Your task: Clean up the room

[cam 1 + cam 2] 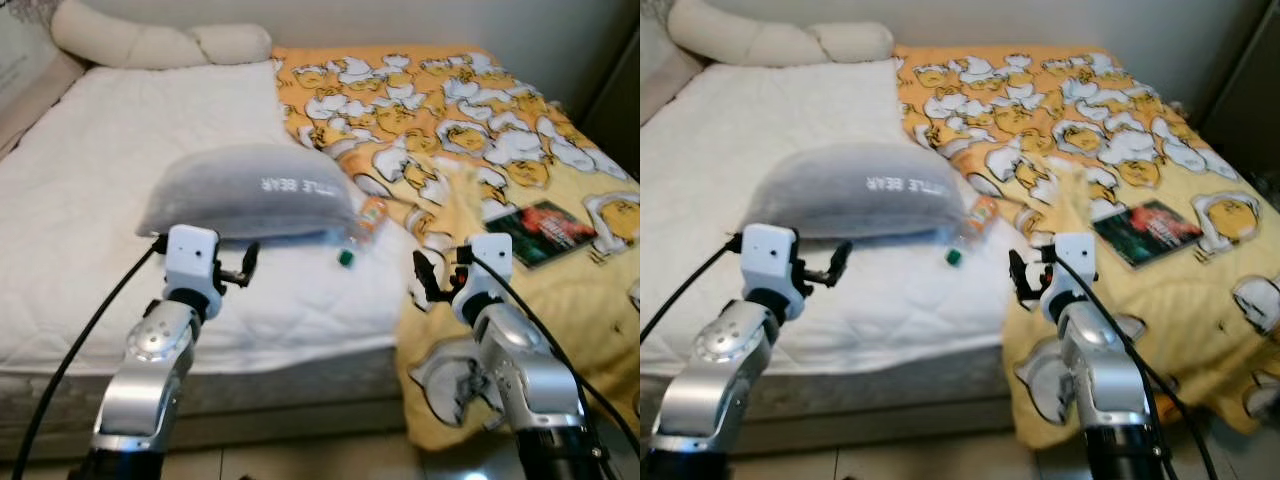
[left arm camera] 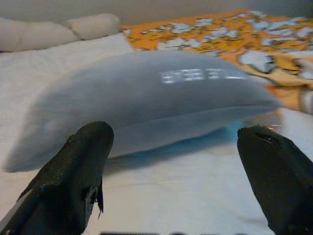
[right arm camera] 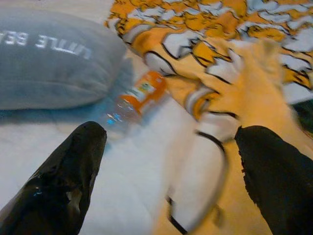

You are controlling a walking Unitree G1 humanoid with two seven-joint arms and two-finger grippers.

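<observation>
Several things lie loose on the bed (image 1: 80,220), so the tidying looks barely begun. A grey pillow (image 1: 245,192) sits askew across the middle of the white mattress, away from the cream bolster (image 1: 150,42) at the head. Tucked against the pillow's right end is a plastic bottle with an orange label (image 3: 139,95), and a small green cap (image 1: 345,257) sits on its neck. Further right, the yellow patterned blanket (image 1: 450,120) is rumpled, its edge spilling over the foot of the bed, with a dark book (image 1: 540,228) lying on top of it.

Neither tool holds anything. The left tool (image 1: 245,268) hovers just short of the pillow, fingers spread wide. The right tool (image 1: 432,280) hangs over the blanket's folded edge, near the bottle, fingers likewise apart. Judging by this, bottle, book, pillow and blanket all remain to be dealt with.
</observation>
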